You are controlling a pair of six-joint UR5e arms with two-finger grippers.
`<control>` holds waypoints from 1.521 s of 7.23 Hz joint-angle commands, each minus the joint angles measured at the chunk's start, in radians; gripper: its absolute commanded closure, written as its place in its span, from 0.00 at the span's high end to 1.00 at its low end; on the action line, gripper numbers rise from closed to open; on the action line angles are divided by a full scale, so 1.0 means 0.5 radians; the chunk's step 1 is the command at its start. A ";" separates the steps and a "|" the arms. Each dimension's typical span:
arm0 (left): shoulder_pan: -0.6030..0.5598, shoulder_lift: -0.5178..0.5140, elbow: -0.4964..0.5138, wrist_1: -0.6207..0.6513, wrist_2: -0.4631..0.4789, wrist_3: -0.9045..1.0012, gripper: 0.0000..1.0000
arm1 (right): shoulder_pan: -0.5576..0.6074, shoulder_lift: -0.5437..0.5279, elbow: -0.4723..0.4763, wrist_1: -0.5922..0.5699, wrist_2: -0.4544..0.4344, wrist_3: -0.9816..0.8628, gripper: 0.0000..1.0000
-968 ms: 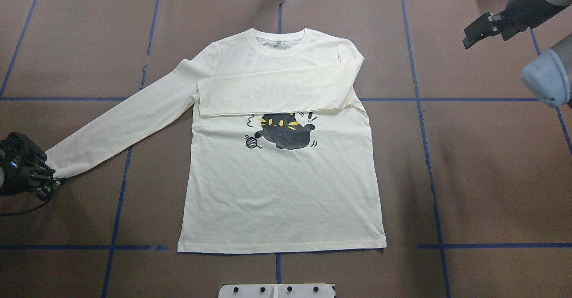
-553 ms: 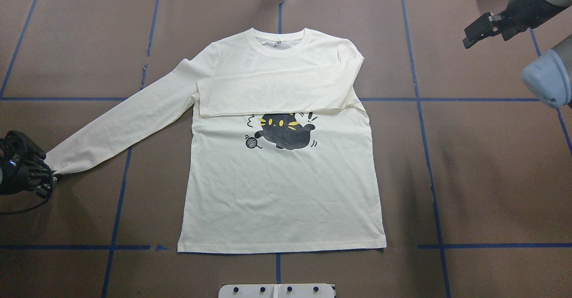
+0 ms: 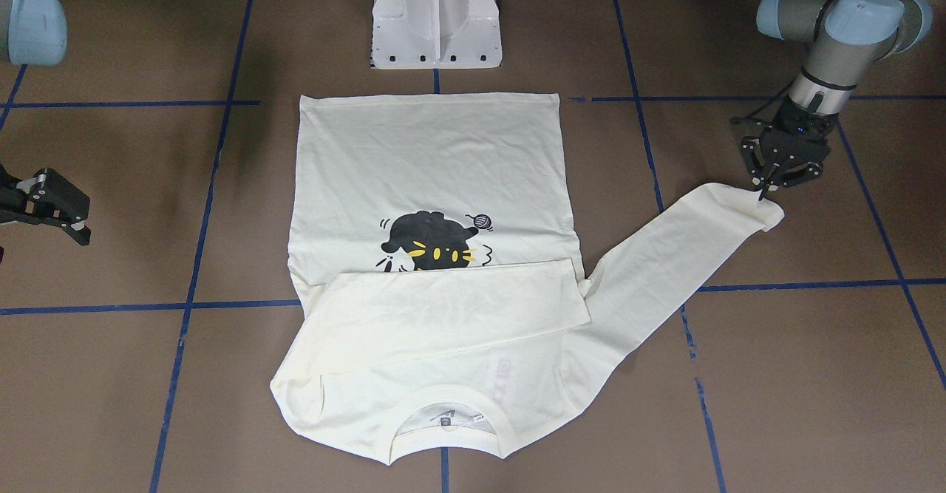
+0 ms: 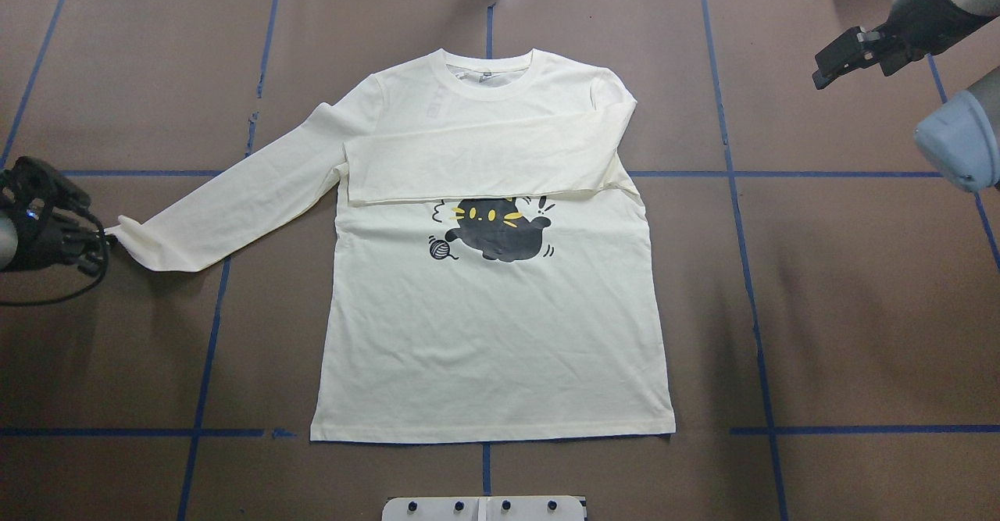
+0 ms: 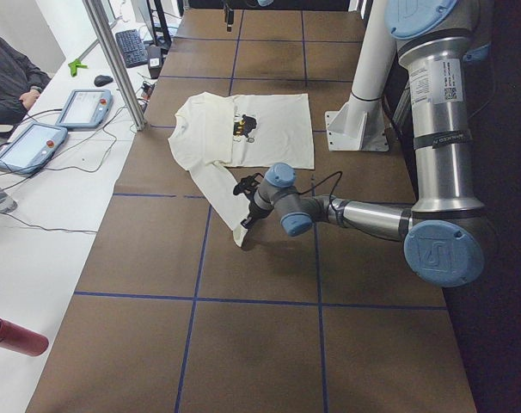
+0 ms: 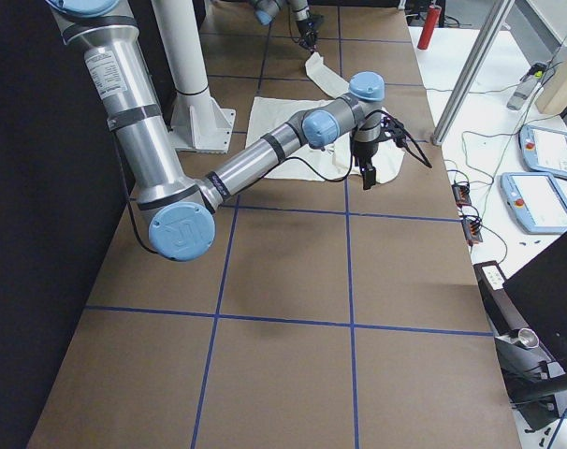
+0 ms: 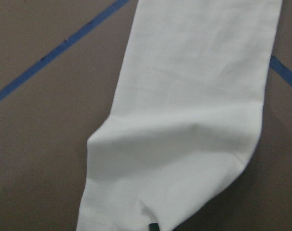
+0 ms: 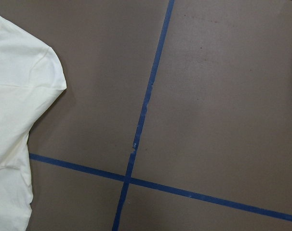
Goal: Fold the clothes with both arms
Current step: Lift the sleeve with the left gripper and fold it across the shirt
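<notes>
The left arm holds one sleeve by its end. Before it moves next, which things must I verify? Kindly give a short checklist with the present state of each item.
1. Left tool shut on the cuff of the loose sleeve: ok.
2. Both layers of the cuff gripped: cannot tell.
3. Other sleeve folded flat across the chest: ok.
4. Right tool open and clear of the shirt: ok.
5. Shirt body flat on the table, hem straight: ok.

Left claw (image 5: 246,206) at sleeve (image 5: 219,188) (apparently pinching), T-shirt (image 5: 273,129) beyond
</notes>
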 commanded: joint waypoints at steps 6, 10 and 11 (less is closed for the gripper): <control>-0.084 -1.559 0.071 1.524 0.003 -0.299 0.00 | 0.000 -0.025 0.009 0.001 -0.003 0.000 1.00; 0.123 -2.272 0.589 1.488 0.158 -0.502 0.00 | 0.000 -0.031 0.012 0.001 -0.009 0.003 1.00; 0.288 -2.266 0.644 1.369 0.314 -0.569 0.00 | 0.000 -0.031 0.012 0.001 -0.012 0.003 1.00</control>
